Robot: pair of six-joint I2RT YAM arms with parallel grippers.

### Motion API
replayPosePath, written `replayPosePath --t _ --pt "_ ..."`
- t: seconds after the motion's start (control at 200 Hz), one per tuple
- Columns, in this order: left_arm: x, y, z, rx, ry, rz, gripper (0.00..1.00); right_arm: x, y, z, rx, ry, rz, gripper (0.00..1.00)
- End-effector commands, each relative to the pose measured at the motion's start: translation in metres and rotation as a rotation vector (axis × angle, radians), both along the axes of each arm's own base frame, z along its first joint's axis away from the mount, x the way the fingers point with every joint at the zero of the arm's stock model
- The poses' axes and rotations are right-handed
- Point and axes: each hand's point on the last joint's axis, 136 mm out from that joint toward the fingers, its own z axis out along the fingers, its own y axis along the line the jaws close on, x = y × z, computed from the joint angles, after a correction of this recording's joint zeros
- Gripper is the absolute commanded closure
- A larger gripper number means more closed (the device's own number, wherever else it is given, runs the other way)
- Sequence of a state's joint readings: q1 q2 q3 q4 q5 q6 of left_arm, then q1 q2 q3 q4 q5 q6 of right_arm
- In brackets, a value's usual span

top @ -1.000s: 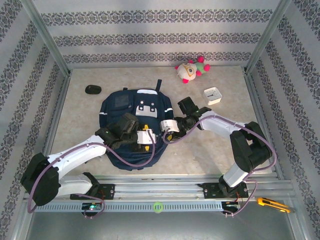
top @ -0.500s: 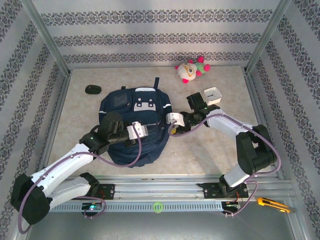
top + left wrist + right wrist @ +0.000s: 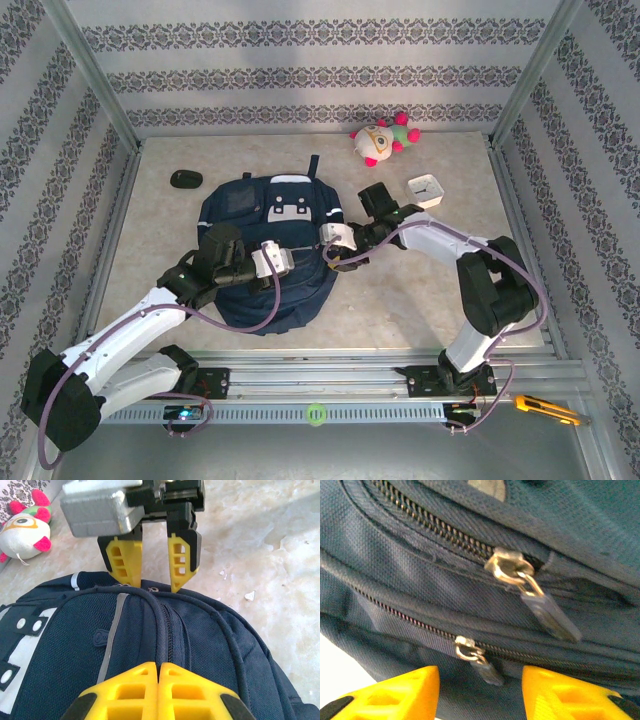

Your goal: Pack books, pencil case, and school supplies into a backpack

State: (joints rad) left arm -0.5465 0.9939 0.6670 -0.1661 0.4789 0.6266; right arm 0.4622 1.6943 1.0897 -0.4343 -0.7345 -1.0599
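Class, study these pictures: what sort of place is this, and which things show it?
Likely a robot test cell: a metal frame holds patterned wall panels, the left arm and right arm are bolted to a rail, and a backpack and plush toy lie staged.

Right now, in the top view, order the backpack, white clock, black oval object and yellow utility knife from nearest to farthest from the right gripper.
1. backpack: right at the right gripper, on its left.
2. white clock: far right of the table.
3. black oval object: far left.
4. yellow utility knife: near right corner, past the rail.
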Motion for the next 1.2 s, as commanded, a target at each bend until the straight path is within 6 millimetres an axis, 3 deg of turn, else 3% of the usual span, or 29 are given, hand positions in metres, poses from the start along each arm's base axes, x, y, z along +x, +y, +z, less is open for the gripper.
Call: replayPosePath --t 0.0,0.235,0.48,0.784,1.004,1.139,1.199 --pt "0.007 -0.009 0.035 -0.107 -0.089 -0.03 0.95 -0.001 0.008 0.011 0.029 0.071 -0.009 0.56" --pt "0.008 -0.012 0.045 -0.149 -0.094 -0.025 0.95 -0.003 0.02 0.011 0.012 0.141 -0.069 0.62" --pt "0.006 -0.006 0.04 -0.108 -0.089 -0.024 0.96 0.025 0.006 0.012 0.0 0.096 -0.249 1.0" --pt "-0.009 0.002 0.029 -0.051 -0.049 -0.047 0.98 0.09 -0.035 0.02 -0.017 -0.02 -0.543 1.0" --pt "-0.026 -0.002 0.026 -0.062 0.002 -0.123 1.0 0.13 -0.043 0.015 -0.005 -0.049 -0.665 1.0" --pt "-0.021 -0.001 0.026 -0.071 -0.015 -0.095 1.0 0.124 -0.043 0.019 -0.005 -0.099 -0.613 1.0" --pt "-0.019 -0.001 0.026 -0.085 -0.027 -0.081 1.0 0.11 -0.045 0.026 0.001 -0.125 -0.565 0.81"
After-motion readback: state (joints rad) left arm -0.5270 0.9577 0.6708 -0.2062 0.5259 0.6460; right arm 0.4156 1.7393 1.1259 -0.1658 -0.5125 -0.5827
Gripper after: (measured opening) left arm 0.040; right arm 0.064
